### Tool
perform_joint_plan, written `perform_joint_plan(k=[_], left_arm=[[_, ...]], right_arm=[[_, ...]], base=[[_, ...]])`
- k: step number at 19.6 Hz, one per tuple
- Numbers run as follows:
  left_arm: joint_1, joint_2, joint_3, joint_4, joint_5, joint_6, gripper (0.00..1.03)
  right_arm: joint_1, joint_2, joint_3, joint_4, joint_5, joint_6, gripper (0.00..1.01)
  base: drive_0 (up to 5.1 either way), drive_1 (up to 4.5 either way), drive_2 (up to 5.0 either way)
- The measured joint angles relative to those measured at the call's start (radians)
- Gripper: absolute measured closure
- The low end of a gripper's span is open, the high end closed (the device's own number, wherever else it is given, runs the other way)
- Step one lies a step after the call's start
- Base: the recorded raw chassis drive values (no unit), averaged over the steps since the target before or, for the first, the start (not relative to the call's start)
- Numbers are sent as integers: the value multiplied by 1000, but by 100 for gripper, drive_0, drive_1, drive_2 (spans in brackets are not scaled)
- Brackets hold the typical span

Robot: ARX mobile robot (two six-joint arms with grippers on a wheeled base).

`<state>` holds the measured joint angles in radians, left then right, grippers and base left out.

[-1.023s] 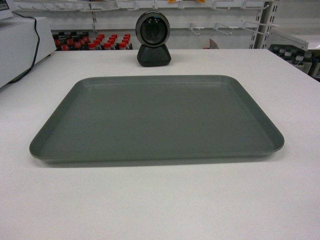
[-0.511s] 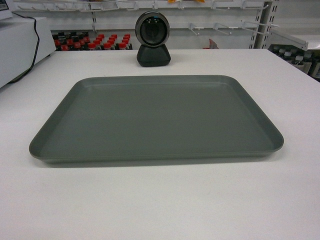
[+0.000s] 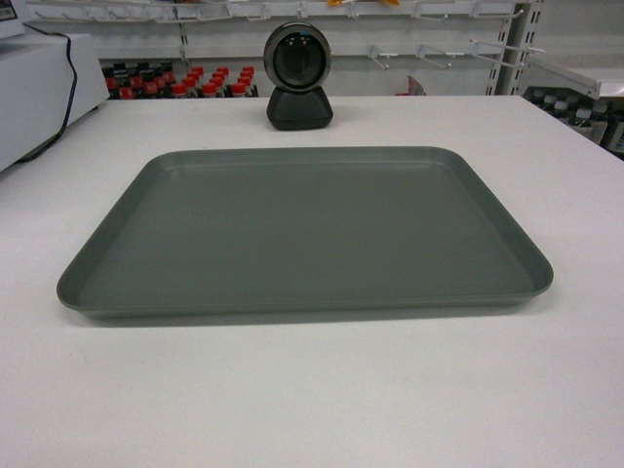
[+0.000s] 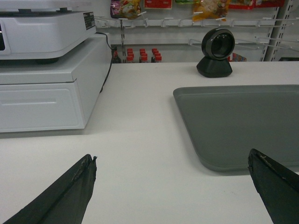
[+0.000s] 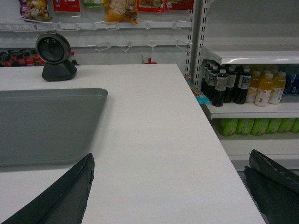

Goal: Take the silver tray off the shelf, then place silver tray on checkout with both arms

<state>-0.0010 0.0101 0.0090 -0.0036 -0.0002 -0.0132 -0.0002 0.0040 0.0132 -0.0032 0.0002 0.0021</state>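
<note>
Grey-silver tray sits flat on the white checkout, roughly centred in the head view, empty, w/ its far edge near the black scanner but apart from it. You've got nothing holding it: left gripper is spread wide, one finger low over bare counter, the other low at the tray's near left corner, nothing between them. Right gripper is likewise wide and empty, one finger by the tray's near right corner, the other off past the counter edge toward the shelf w/ bottles. Whether either finger touches the rim you can't tell from the wrist views, prob. not. Neither arm shows in the head view, so both seem pulled back to your side. By my read the carry and set-down are still to come and you're in the approach/grasp step, task just starting. Next move needs care: bring both grippers to the rim so you don't nudge the tray, close them on it, then lift.
</note>
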Motion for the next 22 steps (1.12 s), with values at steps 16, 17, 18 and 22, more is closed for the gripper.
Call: perform_joint_plan(k=[16, 17, 18, 22], left_arm=[[0, 0, 0, 2, 0, 0, 5], [0, 0, 0, -1, 0, 0, 5], [0, 0, 0, -2, 0, 0, 5], [0, 0, 0, 1, 0, 0, 5]], right_arm=[[0, 0, 0, 2, 0, 0, 3], [0, 0, 0, -1, 0, 0, 3], [0, 0, 0, -2, 0, 0, 3], [0, 0, 0, 1, 0, 0, 3]], base=[[-2, -133, 129], [-8, -426, 410], [-8, -426, 410], [-8, -426, 410]])
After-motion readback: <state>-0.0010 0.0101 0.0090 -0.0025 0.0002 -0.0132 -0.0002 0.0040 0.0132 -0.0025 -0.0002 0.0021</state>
